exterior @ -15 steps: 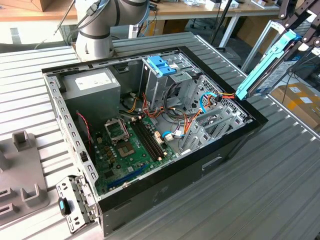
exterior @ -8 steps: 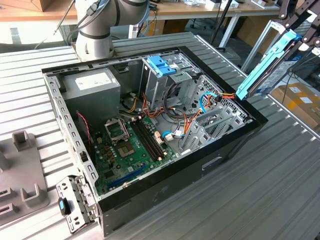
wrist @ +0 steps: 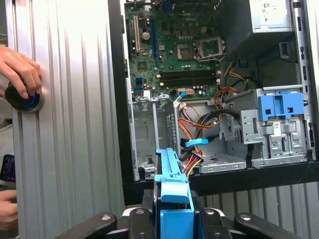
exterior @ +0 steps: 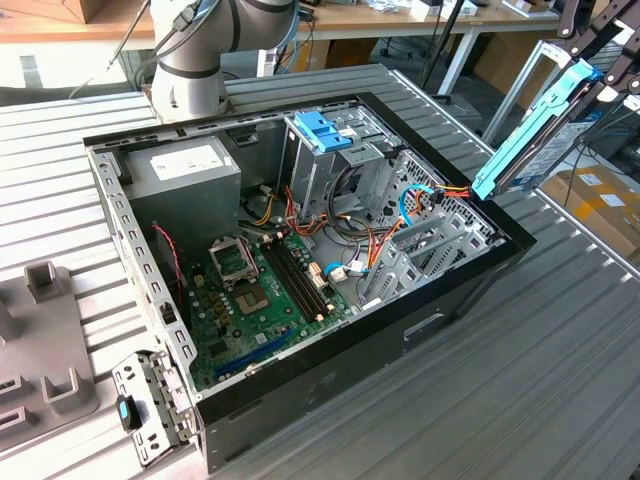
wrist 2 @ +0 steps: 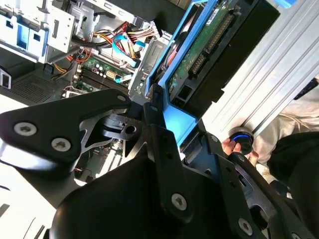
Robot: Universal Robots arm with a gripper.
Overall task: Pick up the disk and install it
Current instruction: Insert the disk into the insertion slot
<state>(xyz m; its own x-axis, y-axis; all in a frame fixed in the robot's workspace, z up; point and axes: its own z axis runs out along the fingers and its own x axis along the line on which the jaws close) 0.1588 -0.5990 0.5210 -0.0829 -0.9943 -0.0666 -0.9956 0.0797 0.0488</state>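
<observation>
The ribbed metal table (exterior: 560, 340) is carrying the open black computer case (exterior: 330, 385), and the arm's base (exterior: 190, 70) is standing at the far side of the case. Inside, the grey power-supply box (exterior: 185, 180) is lying toward the exterior view's left, wearing a white sticker whose print I cannot make out. The green motherboard (exterior: 250, 295) is sitting nearer, and the drive cage (exterior: 325, 170) with its blue handle (exterior: 322, 132) is rising at the far middle.

The disk (exterior: 530, 130) is hanging tilted in the air at the exterior view's right, about over the case's right rim. The hand (wrist: 173, 221) is clamping the disk, its fingers pressing on the broad faces from both sides.

The second wrist view is showing the disk (wrist 2: 204, 50) from its green circuit-board side. The first wrist view is showing it edge on, and a person's fingers (wrist: 20, 67) resting on a round black knob (wrist: 24, 102) with a blue ring.
</observation>
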